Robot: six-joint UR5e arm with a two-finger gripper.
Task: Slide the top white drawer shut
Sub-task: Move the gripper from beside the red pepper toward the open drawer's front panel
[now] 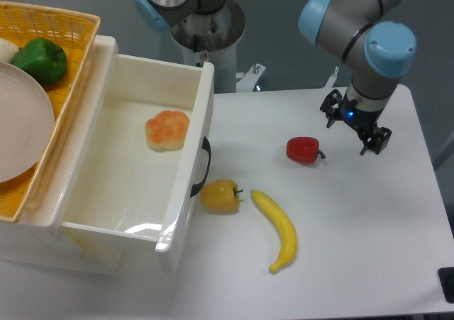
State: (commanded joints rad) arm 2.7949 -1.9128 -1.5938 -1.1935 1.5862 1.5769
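Note:
The top white drawer [186, 192] stands pulled far out to the right, its front panel carrying a curved black handle [203, 165]. Inside lies an orange-brown bread roll [167, 130]. My gripper [352, 132] hangs over the right part of the table, well right of the drawer front and just right of a red pepper [303, 150]. Its two black fingers [374, 141] stand apart with nothing between them, so it is open.
A yellow pepper [219, 196] sits right against the drawer front below the handle. A banana [277, 229] lies beside it. A yellow wicker basket [74, 64] with a green pepper [40, 59] and white plate [21, 125] rests on the cabinet at left.

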